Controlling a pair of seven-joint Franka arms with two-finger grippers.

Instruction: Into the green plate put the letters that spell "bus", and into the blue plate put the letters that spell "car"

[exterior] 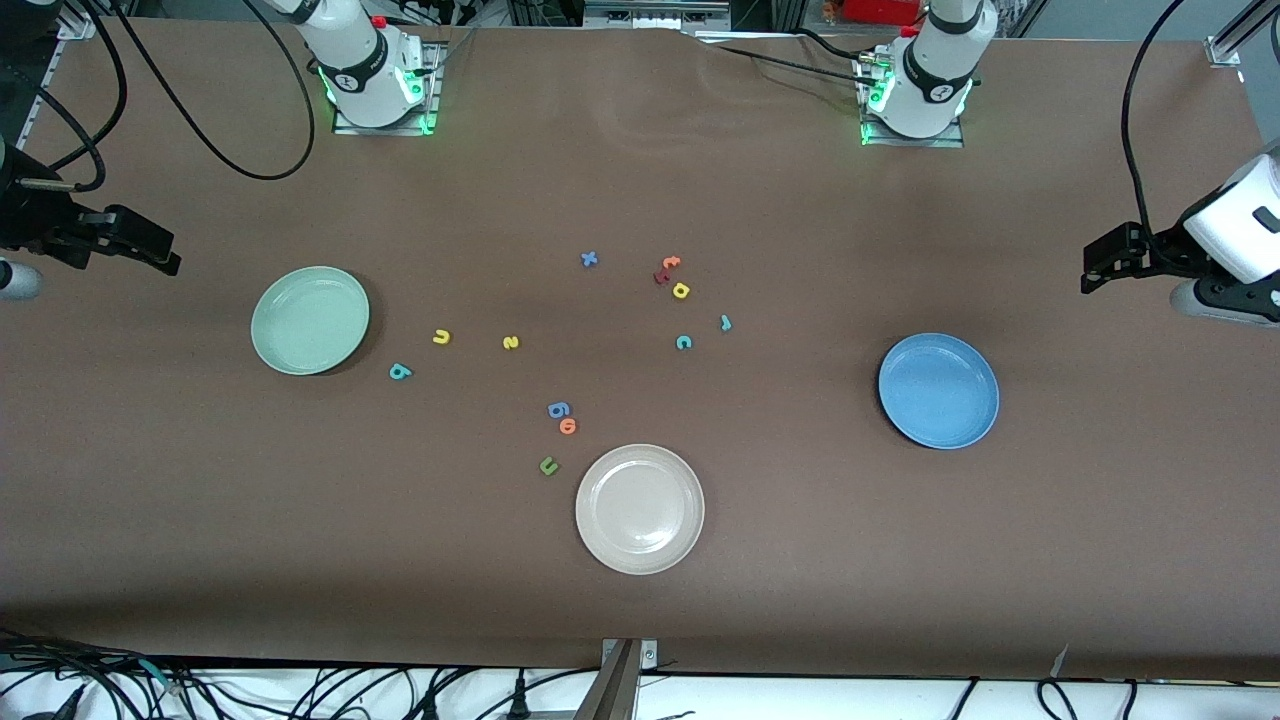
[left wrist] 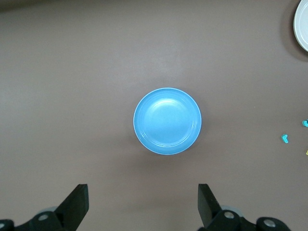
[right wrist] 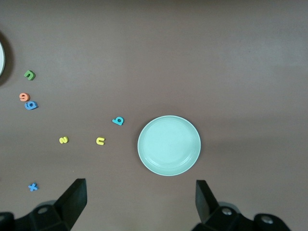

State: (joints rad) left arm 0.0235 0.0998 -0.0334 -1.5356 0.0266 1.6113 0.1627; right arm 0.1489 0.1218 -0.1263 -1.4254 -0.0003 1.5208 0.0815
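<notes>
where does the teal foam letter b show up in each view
Front view: the teal foam letter b lies on the table beside the round pale green plate, slightly nearer the camera than the yellow foam letter u.
Left wrist view: not in it.
Right wrist view: the b lies close to the green plate.
Shared landmark: the green plate with the yellow u nearby.

Even overhead light, soft shadows, sharp focus.
</notes>
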